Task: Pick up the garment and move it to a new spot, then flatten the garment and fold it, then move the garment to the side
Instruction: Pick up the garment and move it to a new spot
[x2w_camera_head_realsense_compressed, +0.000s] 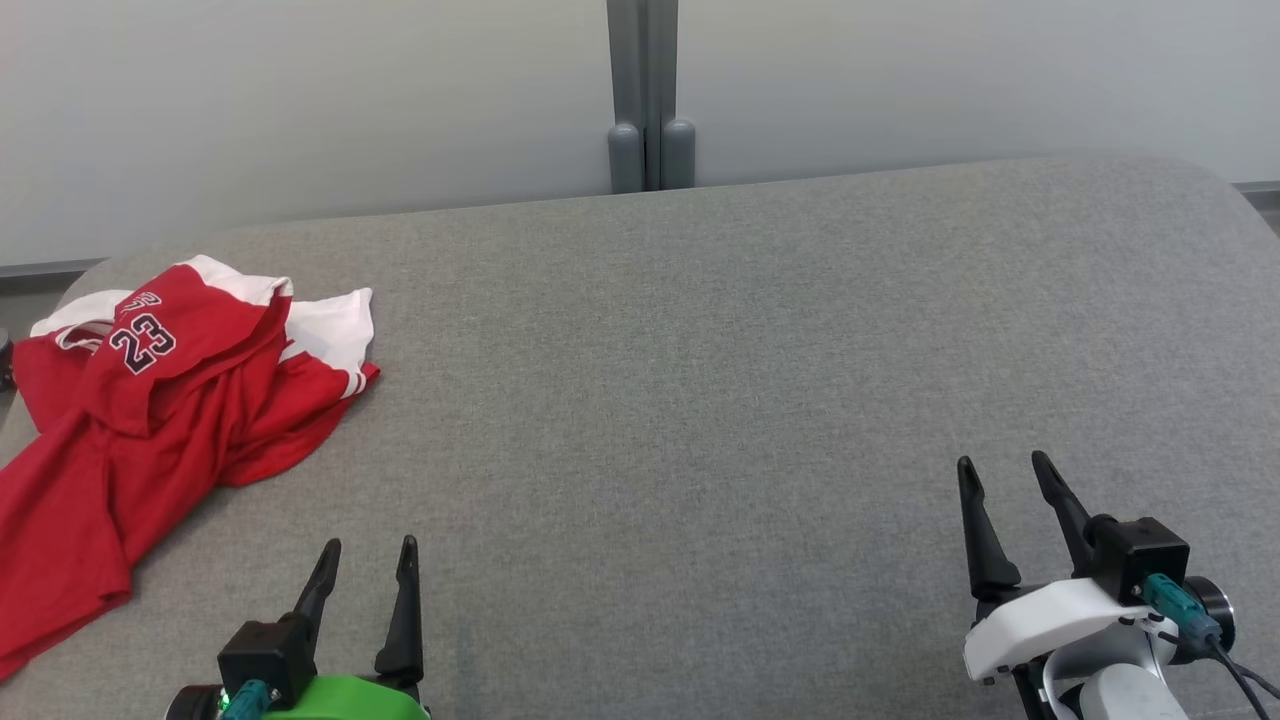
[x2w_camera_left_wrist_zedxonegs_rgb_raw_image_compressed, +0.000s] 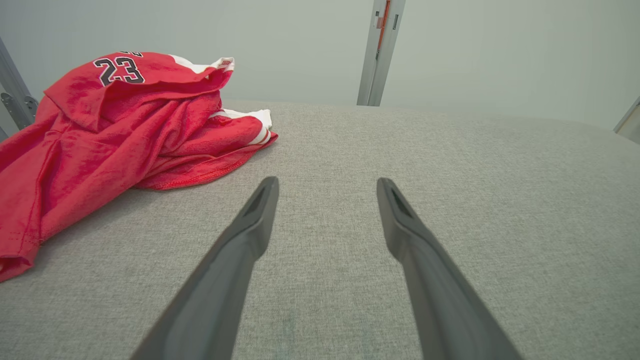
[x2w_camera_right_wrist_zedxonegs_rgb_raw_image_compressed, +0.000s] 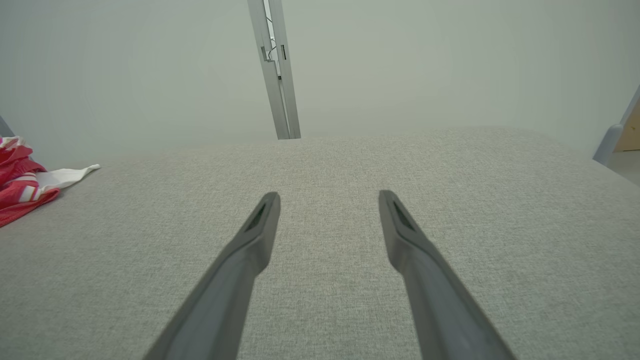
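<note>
1. Garment (x2w_camera_head_realsense_compressed: 150, 420), a red and white jersey marked 23, is seen in the head view crumpled at the far left of the grey padded surface (x2w_camera_head_realsense_compressed: 700, 400). Its long axis runs from the white patches at the back down toward the near left corner. The left gripper (x2w_camera_head_realsense_compressed: 370, 545) is found near it, to its right and closer to the robot. The right gripper (x2w_camera_head_realsense_compressed: 1002, 460) is well apart, across the surface. Both are spread wide and nothing is held.
2. In the left wrist view the garment (x2w_camera_left_wrist_zedxonegs_rgb_raw_image_compressed: 110, 130) is shown ahead and to the left of the left gripper (x2w_camera_left_wrist_zedxonegs_rgb_raw_image_compressed: 327, 182), whose jaws stand parted over bare surface, clear of the cloth.
3. In the right wrist view a red and white edge of the garment (x2w_camera_right_wrist_zedxonegs_rgb_raw_image_compressed: 20, 190) is glimpsed at the far left, well away from the right gripper (x2w_camera_right_wrist_zedxonegs_rgb_raw_image_compressed: 327, 195), which is parted and empty. The left arm is judged the nearer, so a reach forward and leftward would be called for.
</note>
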